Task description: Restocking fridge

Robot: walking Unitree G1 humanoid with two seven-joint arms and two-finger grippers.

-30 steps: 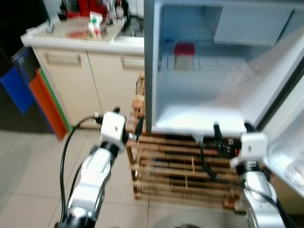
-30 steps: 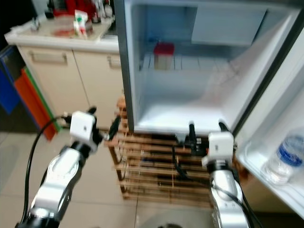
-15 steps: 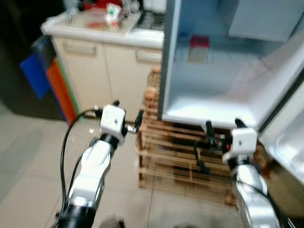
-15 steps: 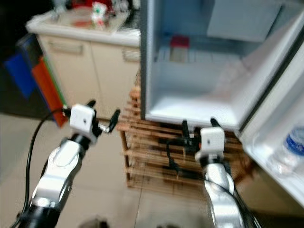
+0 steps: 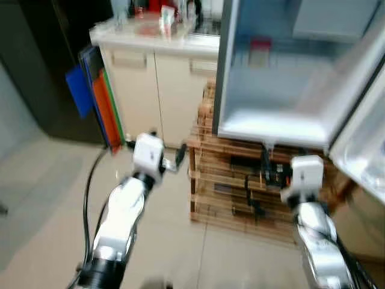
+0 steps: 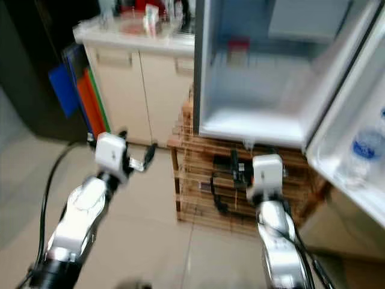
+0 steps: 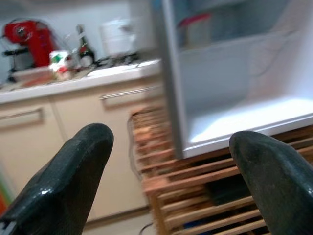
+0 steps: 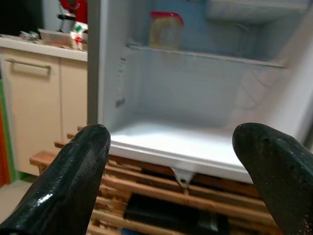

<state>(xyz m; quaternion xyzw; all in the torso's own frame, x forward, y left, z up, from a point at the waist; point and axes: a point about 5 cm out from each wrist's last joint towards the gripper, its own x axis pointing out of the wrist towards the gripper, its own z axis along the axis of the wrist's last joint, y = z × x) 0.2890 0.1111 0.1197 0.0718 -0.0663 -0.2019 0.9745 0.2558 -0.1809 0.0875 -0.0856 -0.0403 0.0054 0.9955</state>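
Over tiled floor, left gripper [image 5: 167,152] hangs fingers apart, empty, beside cream cabinets [image 5: 157,90]. Right gripper [image 8: 171,161] spread too, empty, facing the wooden pallet stand [image 5: 240,180]. Open fridge [image 6: 258,114] sits on the stand; red-lidded container [image 8: 165,30] on its upper shelf, water bottle [image 6: 366,150] in the door rack.
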